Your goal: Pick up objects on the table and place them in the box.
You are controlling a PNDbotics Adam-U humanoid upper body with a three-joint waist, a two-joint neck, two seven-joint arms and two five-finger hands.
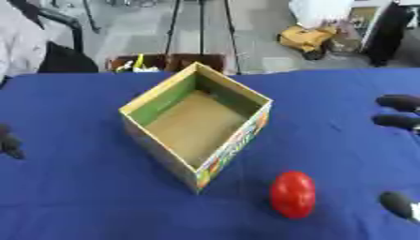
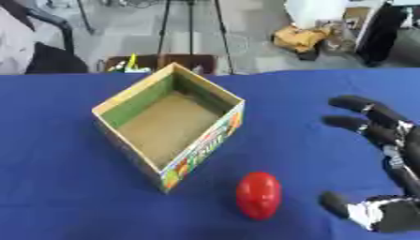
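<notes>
A red egg-shaped object lies on the blue table in front of the open cardboard box, near the box's front corner. The box stands empty, with a green inner wall and a printed outer side. My right hand hovers open to the right of the red object, fingers spread and pointing left, thumb low near the front edge. It touches nothing. Only dark fingertips of my left hand show at the left edge of the left eye view, well away from the box.
The blue cloth covers the whole table. Beyond the far edge are a brown bin with yellow items, tripod legs, and a seated person at the upper left.
</notes>
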